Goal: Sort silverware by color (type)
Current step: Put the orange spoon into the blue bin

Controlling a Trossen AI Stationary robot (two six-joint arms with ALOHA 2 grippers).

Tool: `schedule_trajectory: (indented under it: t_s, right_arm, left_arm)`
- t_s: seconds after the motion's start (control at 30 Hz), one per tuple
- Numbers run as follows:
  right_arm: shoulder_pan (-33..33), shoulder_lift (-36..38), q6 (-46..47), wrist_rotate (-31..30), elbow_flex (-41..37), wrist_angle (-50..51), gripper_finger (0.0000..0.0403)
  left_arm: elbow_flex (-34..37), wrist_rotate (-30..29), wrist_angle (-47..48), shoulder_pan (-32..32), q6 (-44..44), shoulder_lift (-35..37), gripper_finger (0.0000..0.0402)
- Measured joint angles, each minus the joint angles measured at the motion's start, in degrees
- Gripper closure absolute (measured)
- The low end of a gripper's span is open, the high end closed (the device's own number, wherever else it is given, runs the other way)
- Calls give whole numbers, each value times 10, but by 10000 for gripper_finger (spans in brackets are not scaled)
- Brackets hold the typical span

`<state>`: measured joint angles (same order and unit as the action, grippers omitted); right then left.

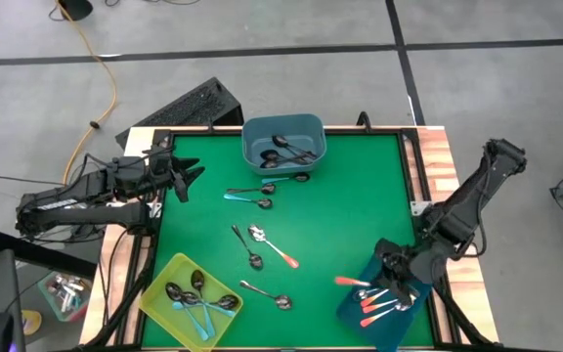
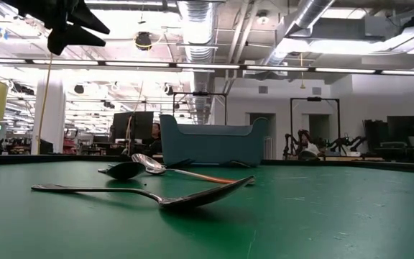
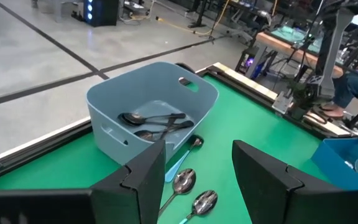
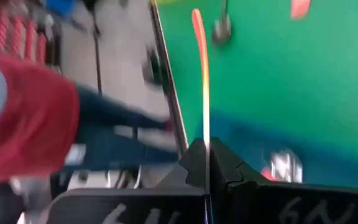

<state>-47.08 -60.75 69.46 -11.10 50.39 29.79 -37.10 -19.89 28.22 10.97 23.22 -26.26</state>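
Orange-red handle first: one orange-handled spoon (image 4: pixel 199 68) is pinched by its end between the closed fingers of the right gripper (image 1: pixel 399 266), which sits at the near right of the mat, above the left edge of the dark blue bin (image 1: pixel 352 311). Its handle juts left past that edge. Three or four orange-handled spoons (image 1: pixel 379 303) already lie inside.

On the green mat (image 1: pixel 360 186) the unsorted pieces remain: an orange-handled spoon (image 1: pixel 274 245) at centre, a dark metal spoon (image 1: pixel 247 247) just beside it, another dark metal spoon (image 1: pixel 268 295) nearer, and two teal-handled spoons (image 1: pixel 247 200) with one dark metal spoon (image 1: pixel 252 190) just in front of the grey-blue bin (image 1: pixel 283 143). That bin holds dark metal spoons (image 3: pixel 154 123); the yellow bin (image 1: pixel 164 284), near left, holds teal-handled spoons (image 1: pixel 195 301).

Judgement: the step in hand is the drop. It would be done well by carrying the spoon fully inside the blue walls before releasing, low enough not to bounce out.

The left gripper (image 3: pixel 197 163) waits at the far left edge of the table, jaws apart, holding nothing
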Motion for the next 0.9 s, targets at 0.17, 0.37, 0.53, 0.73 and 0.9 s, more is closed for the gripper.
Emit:
schedule_trajectory:
  t_s: [0.17, 0.37, 0.53, 0.73, 0.9]
  right_arm:
    - [-9, -23, 25, 98, 0, 44, 397]
    - [-7, -64, -4, 217, 0, 102, 398]
    - [-7, -96, -42, 273, 0, 127, 398]
    - [10, -131, -141, 281, 0, 124, 398]
    - [38, -163, -260, 281, 0, 119, 398]
  left_arm:
    - [0, -4, 4, 0, 0, 0, 232]
    - [0, -4, 6, 0, 0, 0, 232]
    - [0, -4, 7, 0, 0, 0, 232]
    - [0, -5, 7, 0, 5, 0, 232]
    - [0, -8, 7, 0, 24, 0, 232]
